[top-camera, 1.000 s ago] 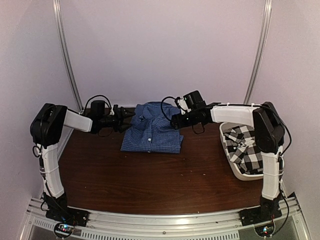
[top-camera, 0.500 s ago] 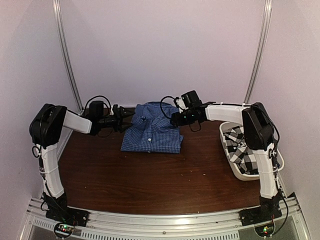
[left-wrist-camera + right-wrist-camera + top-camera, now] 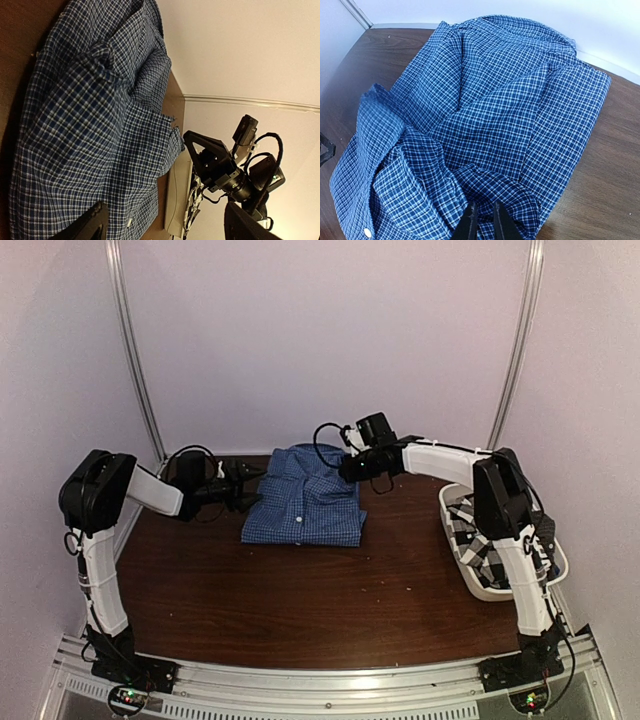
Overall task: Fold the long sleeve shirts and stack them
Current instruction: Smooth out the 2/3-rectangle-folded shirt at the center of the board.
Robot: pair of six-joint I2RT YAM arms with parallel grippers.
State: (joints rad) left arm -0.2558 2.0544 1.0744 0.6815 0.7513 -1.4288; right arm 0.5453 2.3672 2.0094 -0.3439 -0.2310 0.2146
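The blue gingham shirt (image 3: 305,502) lies folded at the back middle of the table, collar toward the wall. My right gripper (image 3: 345,468) is at its far right corner, and the right wrist view shows this gripper (image 3: 485,226) nearly shut above the blue shirt (image 3: 505,100), holding nothing. My left gripper (image 3: 245,483) hovers at the shirt's left edge. The left wrist view shows that gripper (image 3: 167,227) open, one finger over the blue cloth (image 3: 90,125), nothing pinched. The black-and-white check shirt (image 3: 490,538) lies crumpled in the tub.
The white plastic tub (image 3: 497,592) sits at the right edge of the brown table (image 3: 300,600). Walls close in behind and on both sides. In the left wrist view the right arm (image 3: 220,167) hangs beyond the shirt, with the tub (image 3: 176,200) behind.
The right arm has reached farther back and left to the shirt's far corner, and its jaws have nearly closed above the cloth, holding nothing. The left gripper has edged slightly and stayed open.
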